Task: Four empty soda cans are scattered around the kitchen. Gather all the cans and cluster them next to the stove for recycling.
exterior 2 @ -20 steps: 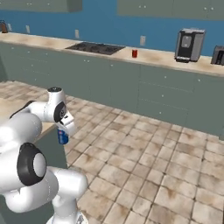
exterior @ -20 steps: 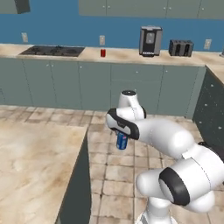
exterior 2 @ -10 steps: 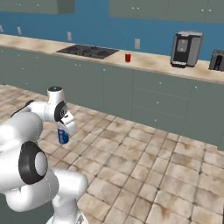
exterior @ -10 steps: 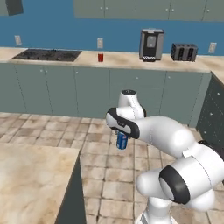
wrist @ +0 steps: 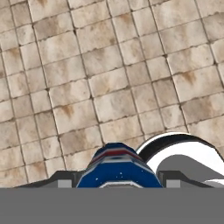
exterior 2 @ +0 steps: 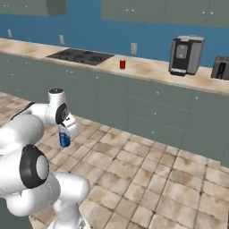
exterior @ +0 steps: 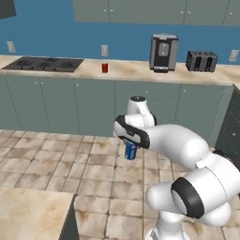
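A: Left base view; what has changed?
B: The whole picture has shifted since a second ago, so the base is driving; the counter now looms larger, which I judge brings the drop-off nearer. The stove sits upper left; a red can stands right of it.
A: And the gripper?
B: Centre frame, pinching a blue can above the floor tiles.
A: Right base view?
B: Gripper at middle left, jaws narrowly spread around the blue can; stove upper left, red can beside it.
A: Hand view?
B: Blue can at bottom centre, gripped on both sides; tiles beyond.
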You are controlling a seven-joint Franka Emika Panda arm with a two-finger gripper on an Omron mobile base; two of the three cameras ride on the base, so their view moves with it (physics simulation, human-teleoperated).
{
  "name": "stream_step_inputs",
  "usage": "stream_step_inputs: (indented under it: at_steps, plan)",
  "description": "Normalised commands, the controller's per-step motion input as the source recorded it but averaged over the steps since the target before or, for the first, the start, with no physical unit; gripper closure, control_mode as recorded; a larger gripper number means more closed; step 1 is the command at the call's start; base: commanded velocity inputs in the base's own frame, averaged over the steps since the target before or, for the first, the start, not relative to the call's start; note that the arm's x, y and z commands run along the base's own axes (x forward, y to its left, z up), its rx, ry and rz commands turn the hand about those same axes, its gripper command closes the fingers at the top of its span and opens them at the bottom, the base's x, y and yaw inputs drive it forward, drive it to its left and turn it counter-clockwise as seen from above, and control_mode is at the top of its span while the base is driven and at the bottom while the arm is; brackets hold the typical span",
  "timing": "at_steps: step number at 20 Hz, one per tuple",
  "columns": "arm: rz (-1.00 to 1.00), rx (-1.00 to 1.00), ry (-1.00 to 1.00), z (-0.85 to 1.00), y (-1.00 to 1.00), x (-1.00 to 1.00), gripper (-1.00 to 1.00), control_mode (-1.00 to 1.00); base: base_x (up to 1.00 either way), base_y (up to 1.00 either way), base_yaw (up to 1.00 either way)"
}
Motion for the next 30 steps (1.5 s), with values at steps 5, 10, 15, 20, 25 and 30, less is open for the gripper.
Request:
stream_step_inputs:
  at_steps: [5,10,15,20,25,30]
  plan:
    - [0.0,0.0,0.0,0.0,0.0,0.0,1.0,1.0,0.73,-0.21,0.0]
    - [0.0,0.0,0.0,0.0,0.0,0.0,1.0,1.0,0.75,-0.22,0.01]
    - [0.0,0.0,0.0,0.0,0.0,0.0,1.0,1.0,0.75,-0.2,0.09]
    - [0.0,0.0,0.0,0.0,0.0,0.0,1.0,1.0,0.74,-0.22,0.12]
    - [0.0,0.0,0.0,0.0,0.0,0.0,1.0,1.0,0.73,-0.19,0.16]
    - [0.0,0.0,0.0,0.0,0.0,0.0,1.0,1.0,0.71,-0.12,0.25]
